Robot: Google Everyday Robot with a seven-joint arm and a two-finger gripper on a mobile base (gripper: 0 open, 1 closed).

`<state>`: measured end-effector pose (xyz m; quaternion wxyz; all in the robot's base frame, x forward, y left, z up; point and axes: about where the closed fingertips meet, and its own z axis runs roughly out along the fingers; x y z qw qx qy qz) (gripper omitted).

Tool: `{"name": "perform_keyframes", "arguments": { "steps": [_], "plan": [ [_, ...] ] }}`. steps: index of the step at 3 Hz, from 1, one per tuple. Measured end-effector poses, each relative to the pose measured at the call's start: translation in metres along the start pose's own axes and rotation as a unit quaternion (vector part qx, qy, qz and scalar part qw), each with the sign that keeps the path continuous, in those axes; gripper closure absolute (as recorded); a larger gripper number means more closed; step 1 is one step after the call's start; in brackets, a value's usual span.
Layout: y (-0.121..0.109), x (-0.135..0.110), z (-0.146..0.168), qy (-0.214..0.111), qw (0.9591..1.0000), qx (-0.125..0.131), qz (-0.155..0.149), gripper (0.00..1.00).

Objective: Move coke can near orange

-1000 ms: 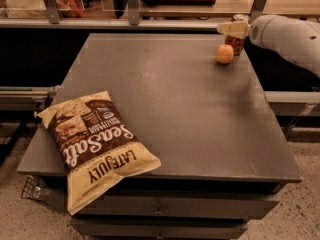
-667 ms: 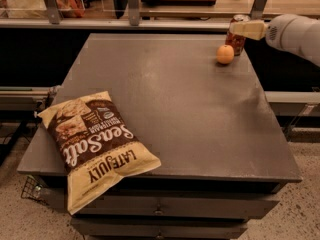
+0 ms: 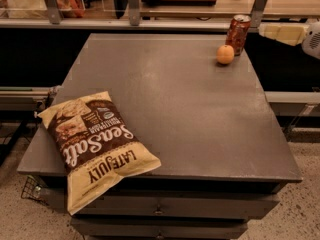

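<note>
The coke can (image 3: 238, 34), red with a silver top, stands upright at the far right corner of the dark table (image 3: 165, 114). The orange (image 3: 225, 54) sits just in front of it and a little to its left, almost touching. My gripper (image 3: 263, 32) is off the table's right far edge, just right of the can and apart from it. It is open and holds nothing. The arm runs out of view at the right edge.
A large tan-and-brown chip bag (image 3: 92, 146) lies at the table's near left corner, overhanging the front edge. A rail with metal posts (image 3: 132, 4) and a shelf runs behind the table. Drawers sit below the front edge.
My gripper has let go of the coke can and drawn back to the right. The can now stands alone behind the orange.
</note>
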<state>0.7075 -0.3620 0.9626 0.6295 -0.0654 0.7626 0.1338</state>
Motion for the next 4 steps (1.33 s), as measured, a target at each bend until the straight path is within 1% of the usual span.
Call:
{"name": "perform_keyframes", "arguments": {
  "steps": [1,2,3,4],
  "plan": [
    [-0.010,0.011,0.017,0.007,1.0000,-0.007,-0.001,0.00],
    [-0.044,0.001,0.007,0.022,0.9996,-0.019,-0.007,0.00],
    [-0.073,-0.032,-0.034,0.028,0.9986,-0.028,-0.034,0.00],
    [-0.075,-0.055,-0.056,0.029,0.9976,-0.039,-0.049,0.00]
  ]
}}
